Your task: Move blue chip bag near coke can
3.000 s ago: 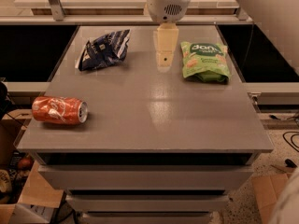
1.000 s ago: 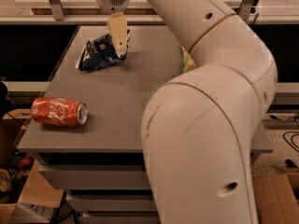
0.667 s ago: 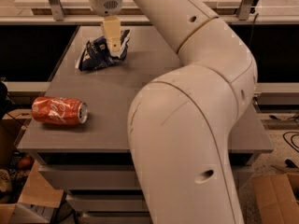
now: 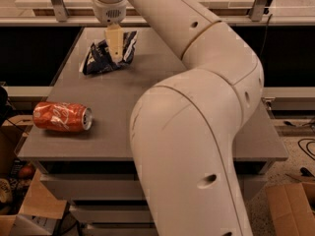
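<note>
The gripper [image 4: 116, 57] points straight down at the far left part of the table [image 4: 93, 95], its tip over the blue chip bag [image 4: 98, 59]. From this angle it shows as one narrow cream piece seen edge-on, so I cannot tell whether it is spread or clenched, nor whether it has hold of the bag. The bag lies crumpled on the table near the far left corner, its dark foil and white markings showing on both sides of the gripper. The coke can [image 4: 61, 117] lies on its side near the front left edge of the table, silver end facing right, well apart from the bag. The robot's thick white arm [image 4: 197, 132] rises in the foreground, bends, and reaches across the right half of the table to the gripper, hiding much of that side.
</note>
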Controlling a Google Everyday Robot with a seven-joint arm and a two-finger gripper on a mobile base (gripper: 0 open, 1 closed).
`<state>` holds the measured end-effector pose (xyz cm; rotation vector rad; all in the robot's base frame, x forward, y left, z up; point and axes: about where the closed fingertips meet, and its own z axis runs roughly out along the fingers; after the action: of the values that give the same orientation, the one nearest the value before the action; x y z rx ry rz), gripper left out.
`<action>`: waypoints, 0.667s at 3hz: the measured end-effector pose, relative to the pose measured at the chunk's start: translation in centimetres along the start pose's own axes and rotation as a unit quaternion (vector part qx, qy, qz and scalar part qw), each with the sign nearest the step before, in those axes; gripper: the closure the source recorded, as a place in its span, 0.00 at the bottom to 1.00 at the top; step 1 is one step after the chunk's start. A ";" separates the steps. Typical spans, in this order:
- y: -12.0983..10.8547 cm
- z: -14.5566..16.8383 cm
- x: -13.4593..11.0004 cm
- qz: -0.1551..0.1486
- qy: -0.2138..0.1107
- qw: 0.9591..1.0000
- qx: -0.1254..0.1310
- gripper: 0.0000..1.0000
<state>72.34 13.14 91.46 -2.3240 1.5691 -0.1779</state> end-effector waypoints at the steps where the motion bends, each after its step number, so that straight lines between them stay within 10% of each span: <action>1: 0.5 1.3 0.3 0.012 -0.001 1.000 -0.012 0.41; 2: 0.9 1.9 0.7 0.018 0.000 1.000 -0.020 0.64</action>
<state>72.35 12.61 89.27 -2.3233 1.6270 -0.1387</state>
